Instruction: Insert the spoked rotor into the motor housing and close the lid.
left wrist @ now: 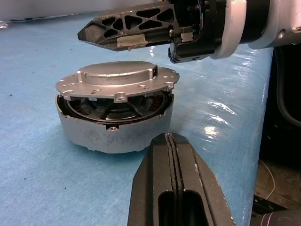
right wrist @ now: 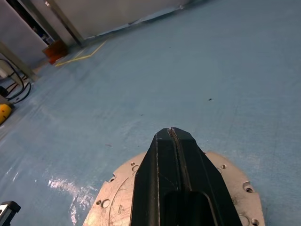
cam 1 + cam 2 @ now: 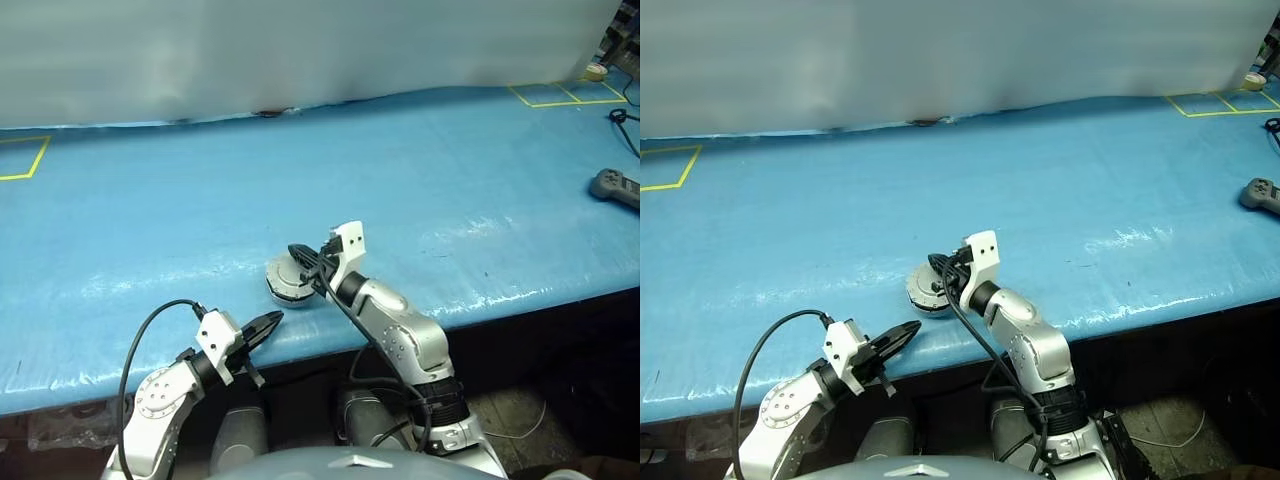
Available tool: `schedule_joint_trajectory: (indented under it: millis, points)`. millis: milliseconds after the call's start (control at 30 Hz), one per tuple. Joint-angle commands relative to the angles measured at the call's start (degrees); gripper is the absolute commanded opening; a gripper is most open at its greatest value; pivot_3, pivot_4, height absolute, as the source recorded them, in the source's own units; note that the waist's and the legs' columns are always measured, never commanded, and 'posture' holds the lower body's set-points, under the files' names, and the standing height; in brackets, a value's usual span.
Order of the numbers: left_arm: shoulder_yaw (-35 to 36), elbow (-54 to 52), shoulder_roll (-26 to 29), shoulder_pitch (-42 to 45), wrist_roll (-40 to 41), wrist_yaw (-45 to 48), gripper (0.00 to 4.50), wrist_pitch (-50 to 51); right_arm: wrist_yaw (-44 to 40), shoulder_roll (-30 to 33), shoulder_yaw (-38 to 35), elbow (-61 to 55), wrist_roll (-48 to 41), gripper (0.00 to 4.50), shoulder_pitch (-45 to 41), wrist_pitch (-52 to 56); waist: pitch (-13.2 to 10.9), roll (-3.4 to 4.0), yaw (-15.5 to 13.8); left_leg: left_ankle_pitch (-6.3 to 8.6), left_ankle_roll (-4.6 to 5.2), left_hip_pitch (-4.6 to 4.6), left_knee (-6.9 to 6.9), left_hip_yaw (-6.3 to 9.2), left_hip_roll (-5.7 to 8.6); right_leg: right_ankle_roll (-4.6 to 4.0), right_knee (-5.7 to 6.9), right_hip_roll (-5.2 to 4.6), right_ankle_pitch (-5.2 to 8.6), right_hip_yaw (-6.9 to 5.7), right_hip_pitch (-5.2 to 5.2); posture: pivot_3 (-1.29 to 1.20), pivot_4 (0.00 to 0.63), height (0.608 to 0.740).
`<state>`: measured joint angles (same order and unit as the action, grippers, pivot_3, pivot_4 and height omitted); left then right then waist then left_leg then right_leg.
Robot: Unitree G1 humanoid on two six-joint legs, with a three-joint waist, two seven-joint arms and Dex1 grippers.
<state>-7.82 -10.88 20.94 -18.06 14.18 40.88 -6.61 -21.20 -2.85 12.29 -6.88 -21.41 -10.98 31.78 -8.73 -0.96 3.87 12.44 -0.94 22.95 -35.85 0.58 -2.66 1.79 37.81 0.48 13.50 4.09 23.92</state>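
**A:** You are looking at the motor housing (image 1: 113,134), a shallow round cup of dull silver metal, sitting low and centre in the left eye view, close to the table's near edge. Its axis is pointing straight up.

**B:** And the lid (image 1: 117,80)?

**A:** It is lying on top of the housing, a flat silver disc with a raised centre plate and small holes round its rim. In the left wrist view it is not sitting flush: a gap is showing beneath its rim, with dark ribbed metal inside and a hint of copper at one side.

**B:** What are your grippers doing?

**A:** Your right gripper (image 1: 87,35) is hovering just above the lid, its black lattice fingers pressed together on nothing and lying nearly level. Whether it is touching the disc, you cannot tell. Your left gripper (image 3: 272,321) is also pressed together and empty, hanging near the table's front edge at lower left of the housing, pointing toward it.

**B:** And around them?

**A:** The table (image 3: 150,230) is wearing a blue, slightly glossy, wrinkled cover with yellow tape squares (image 3: 562,94) at the upper corners. A grey controller (image 3: 615,187) is resting at the right edge, and a pale wall (image 3: 300,50) is running behind.
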Motion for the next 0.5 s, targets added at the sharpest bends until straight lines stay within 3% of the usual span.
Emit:
schedule_joint_trajectory:
  millis: [33,500]
  points:
    - [0.51,-2.20,0.30,0.15,0.59,-0.14,0.00,-0.14,0.30,-3.30,1.48,-0.34,-1.10,0.01,1.75,-1.30,0.00,0.00,-0.01,0.00,0.00,0.00,0.00,0.00,0.00,0.00,0.00,0.00,0.00,0.00,0.00,0.00,0.150,0.740]
    - [0.26,-2.08,-0.02,0.17,0.49,-0.31,0.00,-0.44,2.06,-2.70,2.34,2.18,0.10,0.01,2.48,-4.23,0.02,-0.01,-0.02,0.00,0.00,-0.04,-0.01,0.00,0.00,0.00,0.01,-0.01,0.00,0.00,-0.04,0.00,0.150,0.740]
